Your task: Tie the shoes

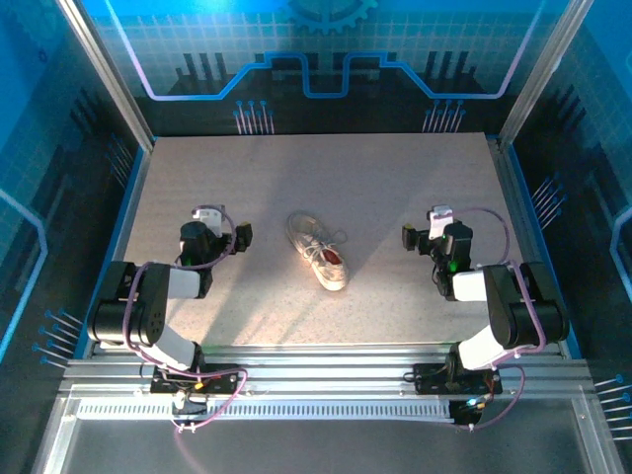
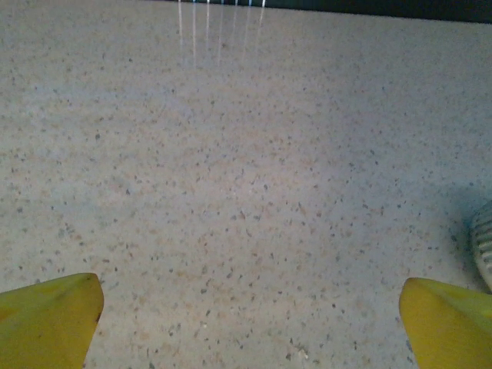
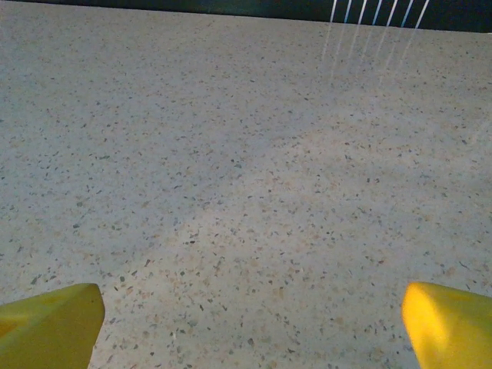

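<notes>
Speckled beige worktop (image 1: 395, 178) inside blue-lit enclosure (image 1: 326, 59), from above. At centre, sneaker (image 1: 318, 253), long axis slanting from upper left to lower right, red patch (image 1: 334, 259) toward lower-right end. Off to frame left of it, left fingers (image 1: 242, 235); off to frame right, right fingers (image 1: 408, 237); both pairs spread wide, gripping nothing. From left wrist: yellow tips at bottom corners, ribbed sneaker edge (image 2: 484, 246) at right border. From right wrist: yellow tips at bottom corners over speckled worktop.
</notes>
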Tool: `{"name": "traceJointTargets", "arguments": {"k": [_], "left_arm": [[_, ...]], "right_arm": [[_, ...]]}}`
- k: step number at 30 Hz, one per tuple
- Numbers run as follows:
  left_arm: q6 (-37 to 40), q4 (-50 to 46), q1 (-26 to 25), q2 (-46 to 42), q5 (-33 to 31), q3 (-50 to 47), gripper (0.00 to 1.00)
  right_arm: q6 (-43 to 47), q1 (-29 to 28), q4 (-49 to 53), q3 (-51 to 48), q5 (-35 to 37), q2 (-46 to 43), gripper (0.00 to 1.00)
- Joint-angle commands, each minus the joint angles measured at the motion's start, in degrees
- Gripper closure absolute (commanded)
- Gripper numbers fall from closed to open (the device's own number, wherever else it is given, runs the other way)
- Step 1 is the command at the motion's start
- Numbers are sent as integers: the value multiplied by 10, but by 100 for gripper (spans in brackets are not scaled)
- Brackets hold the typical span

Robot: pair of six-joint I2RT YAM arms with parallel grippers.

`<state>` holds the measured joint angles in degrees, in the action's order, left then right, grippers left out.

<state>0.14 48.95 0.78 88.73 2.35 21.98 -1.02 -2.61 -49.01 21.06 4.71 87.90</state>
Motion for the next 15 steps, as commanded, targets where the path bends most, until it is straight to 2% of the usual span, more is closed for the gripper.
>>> {"name": "traceJointTargets", "arguments": {"k": [1, 15], "left_arm": [[-1, 37, 7, 1, -5, 1, 1], [-1, 36, 7, 1, -5, 1, 1]], "right_arm": [[6, -7, -25, 12, 12, 1, 0], [17, -18, -21, 18, 15, 3, 0]]}}
